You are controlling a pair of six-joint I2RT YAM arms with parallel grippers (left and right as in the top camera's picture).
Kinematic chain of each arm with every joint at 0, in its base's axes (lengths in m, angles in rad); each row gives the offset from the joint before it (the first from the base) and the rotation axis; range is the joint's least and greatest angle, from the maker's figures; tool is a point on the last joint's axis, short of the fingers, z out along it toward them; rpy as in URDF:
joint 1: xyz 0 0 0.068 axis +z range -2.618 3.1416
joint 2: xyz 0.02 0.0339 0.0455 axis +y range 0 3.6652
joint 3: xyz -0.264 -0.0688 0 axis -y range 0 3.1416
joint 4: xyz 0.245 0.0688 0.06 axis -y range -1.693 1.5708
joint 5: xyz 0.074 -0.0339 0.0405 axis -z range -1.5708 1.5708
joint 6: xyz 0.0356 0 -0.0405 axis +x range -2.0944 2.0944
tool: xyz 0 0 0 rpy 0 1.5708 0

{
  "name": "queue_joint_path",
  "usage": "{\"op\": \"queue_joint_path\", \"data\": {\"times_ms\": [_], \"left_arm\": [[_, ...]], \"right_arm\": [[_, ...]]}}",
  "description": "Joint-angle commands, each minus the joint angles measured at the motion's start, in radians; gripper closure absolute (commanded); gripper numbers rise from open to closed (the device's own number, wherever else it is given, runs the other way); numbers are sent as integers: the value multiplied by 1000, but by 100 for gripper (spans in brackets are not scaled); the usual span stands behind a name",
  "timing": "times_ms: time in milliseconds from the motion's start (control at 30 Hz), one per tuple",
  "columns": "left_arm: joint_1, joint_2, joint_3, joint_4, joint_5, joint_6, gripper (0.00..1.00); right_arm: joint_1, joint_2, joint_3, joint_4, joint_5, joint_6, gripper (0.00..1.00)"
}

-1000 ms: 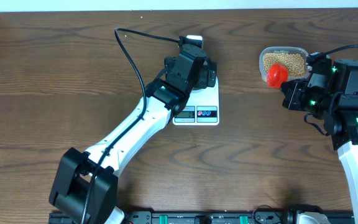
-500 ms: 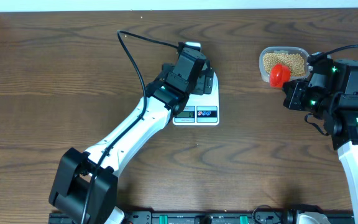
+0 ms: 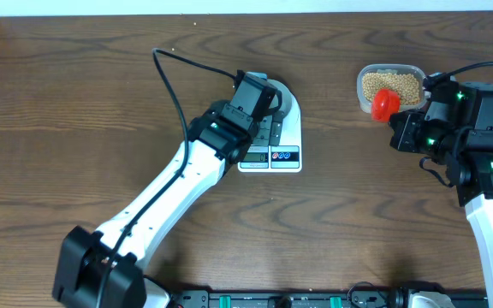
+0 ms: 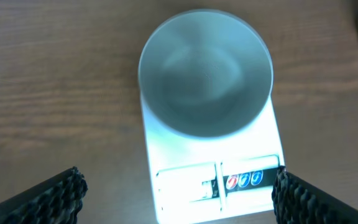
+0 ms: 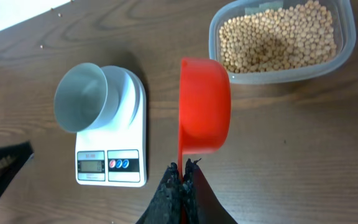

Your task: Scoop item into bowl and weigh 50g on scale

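Overhead view: even, diffuse light; faint soft-edged shadows on table (image 3: 75,128). Left wrist view: soft focus throughout; bowl (image 4: 205,74) and scale (image 4: 166,155) washed pale, buttons smeared. Right wrist view: sharper; beans (image 5: 278,37) individually resolved; red scoop (image 5: 204,106) strongly saturated; white strip (image 5: 5,12) top-left featureless.

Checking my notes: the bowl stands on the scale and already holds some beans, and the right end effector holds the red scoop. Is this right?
Not quite: the bowl is empty, as the left wrist view shows. It does stand on the scale, and the right end effector holds the red scoop.
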Motion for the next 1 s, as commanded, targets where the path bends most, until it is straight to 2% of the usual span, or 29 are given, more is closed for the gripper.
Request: {"op": "queue_joint_path", "data": {"times_ms": [0,133,333,433,967], "left_arm": [[5,-75,5,-63,-2,66,2],[5,-143,5,-137,21,127,2],[5,-222,5,-239,232,215,2],[5,-229,5,-290,288,220,2],[43,-227,-72,-348,277,268,2]], "right_arm": [[-3,-12,18,-11,4,-15,99],[-3,-12,18,-16,3,-14,99],[-3,-12,18,-24,-4,-14,99],[-3,-12,18,-27,-8,-14,99],[-3,-12,18,-36,-23,-14,99]]}}
